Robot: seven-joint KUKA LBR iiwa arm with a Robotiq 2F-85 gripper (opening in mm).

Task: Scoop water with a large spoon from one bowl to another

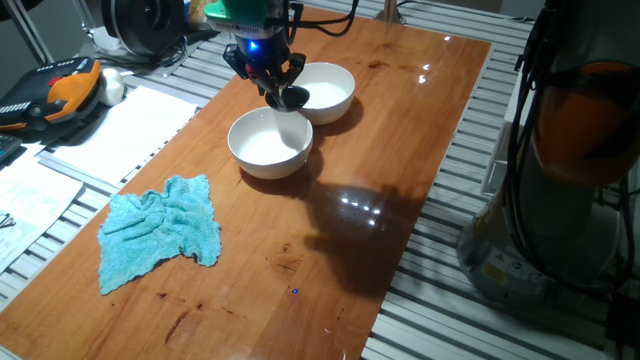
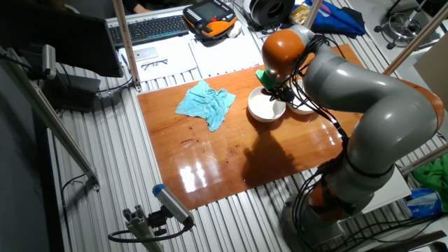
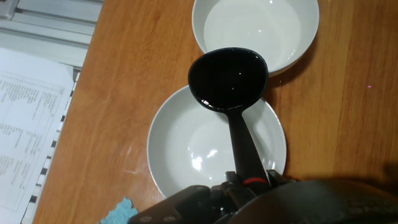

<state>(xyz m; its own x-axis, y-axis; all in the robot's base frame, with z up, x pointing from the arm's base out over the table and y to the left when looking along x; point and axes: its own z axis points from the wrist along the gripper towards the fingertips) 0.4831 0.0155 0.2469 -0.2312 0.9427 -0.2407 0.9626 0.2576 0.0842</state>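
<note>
We are holding the large spoon (image 3: 229, 79) by its handle, with the gripper (image 1: 266, 68) clamped on the thin black shaft near the red tip. In the hand view the deep round scoop is hanging level above the gap where the two white bowls meet, partly over the rim of the near bowl (image 3: 174, 155) and partly over that of the far bowl (image 3: 305, 37). A small glint is showing inside the scoop, but we cannot tell whether it is carrying the water. Faint shiny patches are showing on the floor of both bowls; the liquid itself is hardly visible against the white.

In one fixed view the bowls are sitting touching or nearly touching on the wooden table (image 1: 400, 140), with the scoop hovering between them. A crumpled turquoise cloth (image 1: 160, 230) is lying near the left edge of the table, well apart from the bowls. Printed papers (image 3: 25, 118) are lying beside the table on the left.
</note>
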